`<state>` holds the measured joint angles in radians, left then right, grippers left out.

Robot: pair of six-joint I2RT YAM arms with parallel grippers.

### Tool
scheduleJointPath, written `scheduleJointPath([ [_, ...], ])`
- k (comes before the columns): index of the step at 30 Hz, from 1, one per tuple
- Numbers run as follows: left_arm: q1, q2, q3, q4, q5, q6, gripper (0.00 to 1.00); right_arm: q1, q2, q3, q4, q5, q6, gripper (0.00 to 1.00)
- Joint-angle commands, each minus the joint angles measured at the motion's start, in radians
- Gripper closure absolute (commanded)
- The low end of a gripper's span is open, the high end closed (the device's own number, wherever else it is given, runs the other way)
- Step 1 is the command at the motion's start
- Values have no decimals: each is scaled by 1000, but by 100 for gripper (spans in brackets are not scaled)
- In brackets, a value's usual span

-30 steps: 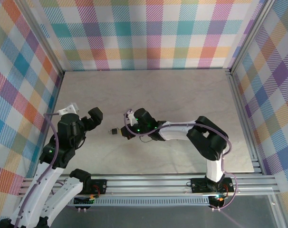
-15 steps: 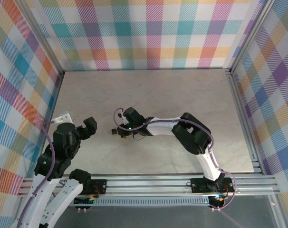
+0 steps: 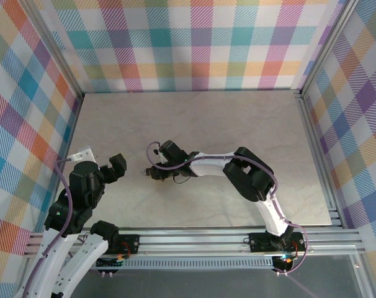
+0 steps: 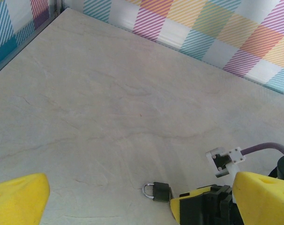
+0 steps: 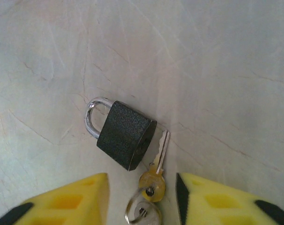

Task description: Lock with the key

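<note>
the right tool [image 5: 141,183] hangs low over the surface [image 5: 217,56], its yellow fingers [image 5: 62,201] parted to a middling gap and gripping nothing. between them lies the key ring [image 5: 138,213]. from it the key [image 5: 159,154] runs straight away from the tool, long axis tilted a little to the right. its blade tip lies alongside the bottom corner of the padlock [image 5: 124,135] and is not seated in it, as far as i can tell. the padlock lies flat just beyond and left of the key, its long axis slanting away to the left, with the shackle [image 5: 93,117] at the far end. so the key is dead ahead and closest, and a grasp would likely close across its bow. the right arm is much the nearer. the left tool [image 3: 116,164] sits well off to the padlock's left, jaws spread wide and empty. count: one padlock, two keys, one ring, two tools.
</note>
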<state>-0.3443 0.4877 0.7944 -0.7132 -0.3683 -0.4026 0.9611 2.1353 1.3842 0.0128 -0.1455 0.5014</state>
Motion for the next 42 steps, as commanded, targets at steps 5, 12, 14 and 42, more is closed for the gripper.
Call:
scheduleJointPath([
  [5,11,-5,-13,-15,4,25,0,8,-193,-1,-103,75,-81,1],
  [12,11,33,-13,-1,95,36,0,5,-426,-123,-181,323,-81,1],
  [14,11,70,-14,10,157,47,0,3,-472,-135,-230,377,-72,1],
  [42,-171,986,303,170,433,-16,2,-154,-1261,-688,-220,491,-97,1],
])
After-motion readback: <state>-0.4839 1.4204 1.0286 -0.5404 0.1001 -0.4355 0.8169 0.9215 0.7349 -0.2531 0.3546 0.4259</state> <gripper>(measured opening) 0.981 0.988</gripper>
